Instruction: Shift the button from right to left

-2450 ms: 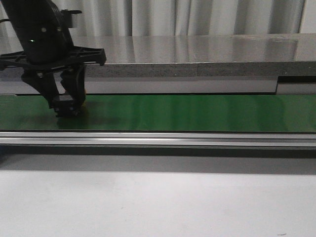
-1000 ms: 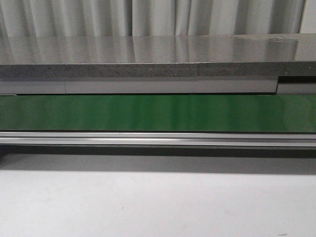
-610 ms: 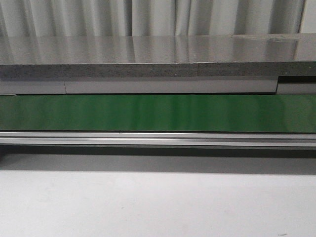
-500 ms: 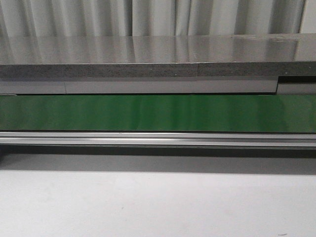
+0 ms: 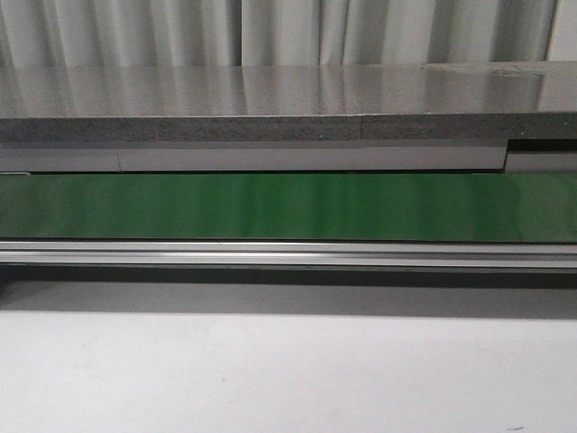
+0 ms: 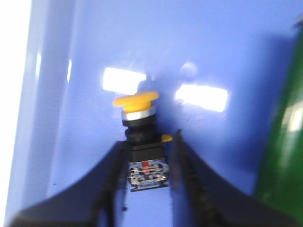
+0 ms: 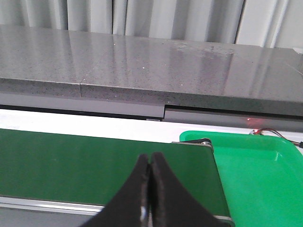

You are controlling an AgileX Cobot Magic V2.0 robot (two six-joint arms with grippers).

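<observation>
No brand name or legible writing can be made out anywhere; a small label with red and blue marks is seen on the near end of the button (image 6: 142,142), but it is too blurred to be read.

In the left wrist view, the button is pinched between the two black fingers (image 6: 113,182) of the left gripper (image 6: 147,182), which are closed against the sides of its black boxy body. The round yellow mushroom cap, with a silver collar beneath it, points away from the camera. A small yellow part shows at the side of the body, partly hidden by one finger. The button is seen against the floor of a blue tray (image 6: 227,56), where two bright reflections lie; whether it rests on the floor or is held above it cannot be told. The view is blurred, and a strip of the green conveyor belt (image 6: 284,142) is cut off at the frame edge.

In the right wrist view, the right gripper (image 7: 150,189) is pressed together, with nothing between its fingers, above the belt. A green tray (image 7: 255,161) lies just beyond the belt's right end; no contents are visible in the part shown, and it is cut off by the frame.

In the front view, only the belt, its aluminium rail (image 5: 288,254), and a grey stone-like counter (image 5: 288,99) behind are shown; neither gripper nor the button is in sight there.
</observation>
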